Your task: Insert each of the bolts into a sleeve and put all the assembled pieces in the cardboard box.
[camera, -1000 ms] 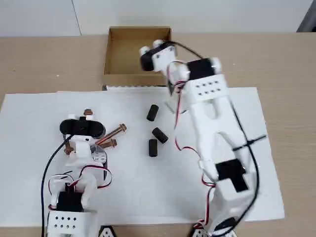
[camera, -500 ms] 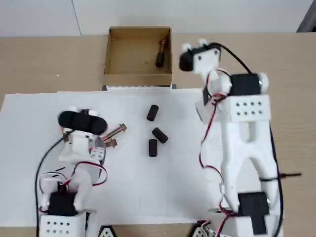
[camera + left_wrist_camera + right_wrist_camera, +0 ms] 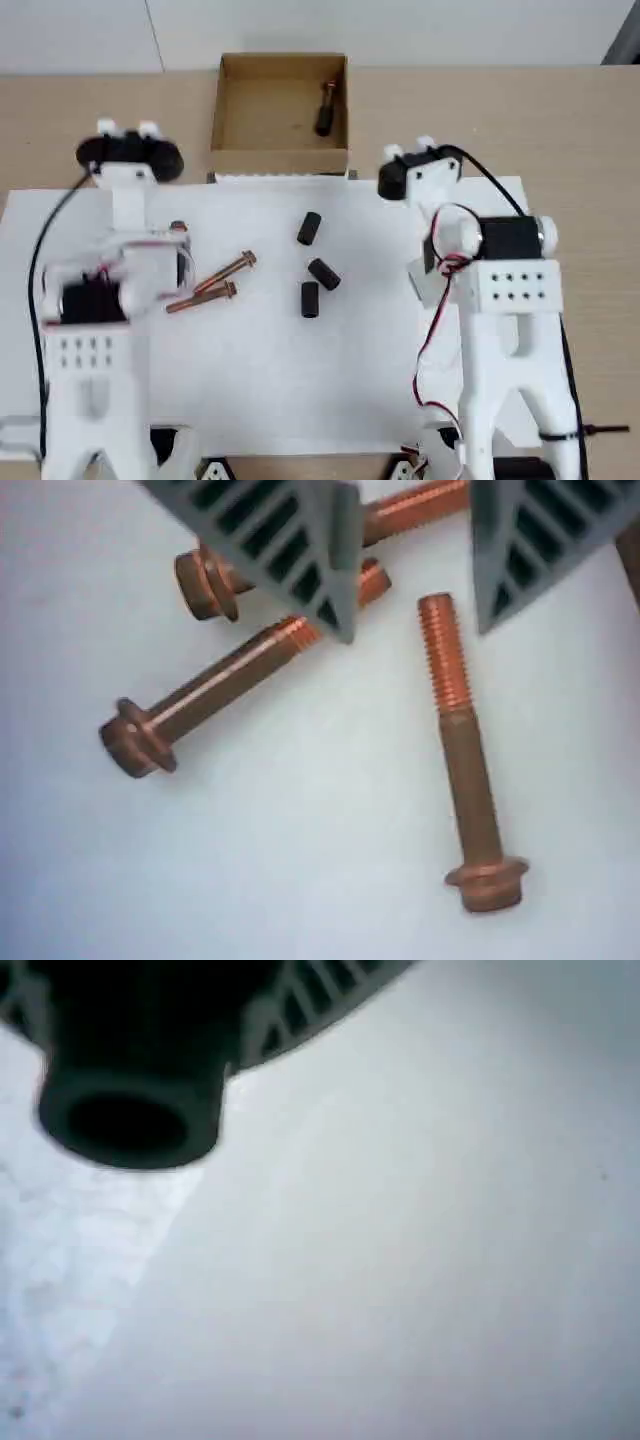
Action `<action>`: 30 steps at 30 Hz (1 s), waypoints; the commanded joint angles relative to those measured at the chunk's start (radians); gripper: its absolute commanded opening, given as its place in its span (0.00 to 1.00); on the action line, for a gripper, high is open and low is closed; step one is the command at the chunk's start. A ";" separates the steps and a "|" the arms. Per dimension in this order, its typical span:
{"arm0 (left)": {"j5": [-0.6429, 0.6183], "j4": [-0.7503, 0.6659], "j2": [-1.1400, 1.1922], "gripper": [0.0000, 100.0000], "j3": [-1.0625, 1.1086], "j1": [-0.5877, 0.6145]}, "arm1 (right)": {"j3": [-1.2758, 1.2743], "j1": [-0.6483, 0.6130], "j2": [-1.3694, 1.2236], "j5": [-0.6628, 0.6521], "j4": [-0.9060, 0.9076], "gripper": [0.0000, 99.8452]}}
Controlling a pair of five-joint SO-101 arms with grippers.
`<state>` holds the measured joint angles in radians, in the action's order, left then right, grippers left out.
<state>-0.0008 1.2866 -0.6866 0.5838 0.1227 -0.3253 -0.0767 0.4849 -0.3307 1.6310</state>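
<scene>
Three copper-coloured bolts are lying loose on the white paper sheet (image 3: 300, 390). The first bolt (image 3: 465, 770) is lying apart from the others. The second bolt (image 3: 215, 685) and the third bolt (image 3: 205, 580) are lying close together at a shallow angle. Each has a smooth shank, a threaded end and a flanged head.

The left gripper (image 3: 412, 615) is hanging directly above them. Its ribbed grey fingers (image 3: 300, 550) are spread wide and gripping nothing, and the first bolt's threaded tip is showing in the gap. The left arm is standing folded, with its elbow raised over the sheet's left edge.

Right of the bolts, the upper sleeve (image 3: 309, 228), middle sleeve (image 3: 323, 273) and lower sleeve (image 3: 310, 299) are lying near the sheet's centre. Each is a short black cylinder.

One assembled piece (image 3: 325, 108) is lying inside the cardboard box (image 3: 232, 120), near its right wall. The open box is sitting on the wood-toned counter (image 3: 580, 120), just beyond the sheet's far edge.

The right gripper (image 3: 425, 280) is hanging low over the sheet, right of the sleeves. Whether it is open or closed cannot be told.
</scene>
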 commanded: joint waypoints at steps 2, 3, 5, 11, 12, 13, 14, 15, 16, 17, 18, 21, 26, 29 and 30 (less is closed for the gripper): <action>-0.008 0.114 0.232 0.08 -0.225 0.025 | -0.052 0.050 0.105 0.005 -0.022 0.00; -0.008 0.130 0.276 0.08 -0.255 0.025 | -0.068 0.062 0.124 0.005 -0.022 0.00; -0.009 0.147 0.353 0.08 -0.308 0.025 | -0.087 0.087 0.160 0.005 -0.013 0.00; -0.005 0.169 0.494 0.09 -0.395 0.025 | -0.192 0.145 0.288 0.005 -0.013 0.00; -0.006 0.170 0.514 0.10 -0.401 0.025 | -0.212 0.147 0.309 0.005 -0.013 0.00; -0.009 0.172 0.535 0.10 -0.406 0.025 | -0.229 0.151 0.331 0.006 -0.012 0.00; -0.011 0.172 0.557 0.11 -0.409 0.025 | -0.245 0.154 0.352 0.006 -0.012 0.00; -0.011 0.173 0.580 0.11 -0.415 0.025 | -0.258 0.157 0.375 0.006 -0.012 0.00; -0.011 0.172 0.600 0.11 -0.418 0.026 | -0.269 0.157 0.397 0.005 -0.012 0.00; -0.011 0.169 0.620 0.11 -0.423 0.026 | -0.278 0.157 0.415 0.005 -0.012 0.00; -0.011 0.166 0.634 0.11 -0.423 0.026 | -0.282 0.156 0.427 0.005 -0.012 0.00; -0.011 0.130 0.675 0.11 -0.423 0.026 | -0.287 0.156 0.446 0.003 -0.012 0.00; -0.012 0.080 0.723 0.11 -0.423 0.026 | -0.287 0.156 0.446 0.003 -0.012 0.00; -0.012 0.052 0.743 0.11 -0.423 0.032 | -0.287 0.156 0.446 0.003 -0.013 0.00; -0.012 0.044 0.749 0.11 -0.424 0.040 | -0.287 0.156 0.446 0.003 -0.013 0.00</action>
<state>-0.0054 1.3648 0.0621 0.2033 0.1458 -0.6183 0.0706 0.9129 -0.3307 1.6249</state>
